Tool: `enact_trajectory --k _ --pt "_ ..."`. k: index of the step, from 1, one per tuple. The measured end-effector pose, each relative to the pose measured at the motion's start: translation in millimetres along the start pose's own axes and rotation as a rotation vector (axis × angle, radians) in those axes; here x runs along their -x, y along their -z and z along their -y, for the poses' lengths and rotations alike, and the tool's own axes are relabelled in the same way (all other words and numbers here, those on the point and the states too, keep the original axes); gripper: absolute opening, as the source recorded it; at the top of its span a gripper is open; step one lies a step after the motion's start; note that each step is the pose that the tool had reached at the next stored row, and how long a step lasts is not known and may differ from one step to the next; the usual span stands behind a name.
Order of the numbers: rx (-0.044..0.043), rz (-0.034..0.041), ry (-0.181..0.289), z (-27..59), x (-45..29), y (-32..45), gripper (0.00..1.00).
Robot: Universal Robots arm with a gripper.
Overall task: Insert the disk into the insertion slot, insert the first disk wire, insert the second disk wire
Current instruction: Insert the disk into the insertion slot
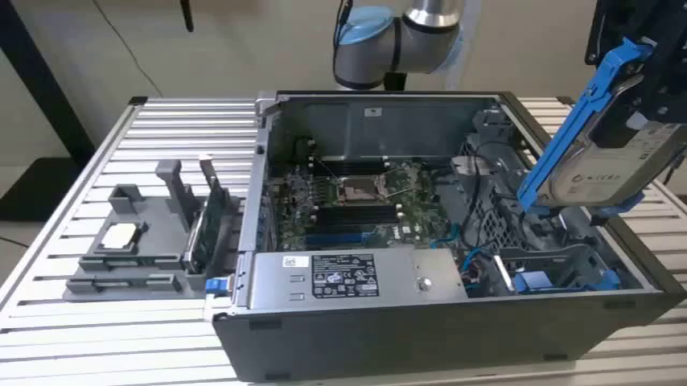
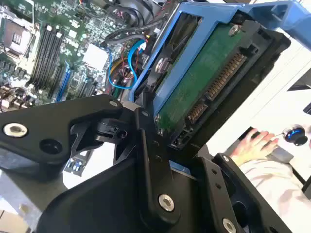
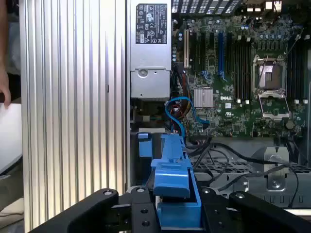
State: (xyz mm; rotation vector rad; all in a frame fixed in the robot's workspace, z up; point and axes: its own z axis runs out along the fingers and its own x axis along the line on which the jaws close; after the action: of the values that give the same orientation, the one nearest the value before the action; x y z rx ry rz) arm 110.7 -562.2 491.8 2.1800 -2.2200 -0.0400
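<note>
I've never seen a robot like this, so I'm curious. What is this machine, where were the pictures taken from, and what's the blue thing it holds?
It is a robot arm with a gripper at its end. The exterior view comes from a camera standing off the arm; both wrist views come from cameras riding on the arm. On the slatted metal table sits an open computer case with a green motherboard inside, and at the exterior view's left a grey plastic holder. The gripper is shut on the disk, a hard drive in a blue carrier, held in the air above the case, near the insertion slot. It is not inserted yet.
</note>
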Motion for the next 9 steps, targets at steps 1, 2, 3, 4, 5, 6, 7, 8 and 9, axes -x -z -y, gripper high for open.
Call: enact_trajectory --k 1,2,3,4,5,6,7,8,9 --pt "0.0 0.0 0.0 0.0 0.0 0.0 0.33" --pt "0.0 0.0 0.0 0.0 0.0 0.0 0.33" --pt "0.0 0.0 0.0 0.0 0.0 0.0 0.33" --pt "0.0 0.0 0.0 0.0 0.0 0.0 0.33" --pt "0.0 -0.0001 0.0 0.0 0.0 0.0 0.33" --pt "0.0 0.0 0.0 0.0 0.0 -0.3 0.33" --pt "0.0 0.0 0.0 0.0 0.0 -0.7 0.33" --pt "0.0 0.0 0.0 0.1 0.0 -1.3 0.33" --pt "0.0 0.0 0.0 0.1 0.0 -2.2 0.33"
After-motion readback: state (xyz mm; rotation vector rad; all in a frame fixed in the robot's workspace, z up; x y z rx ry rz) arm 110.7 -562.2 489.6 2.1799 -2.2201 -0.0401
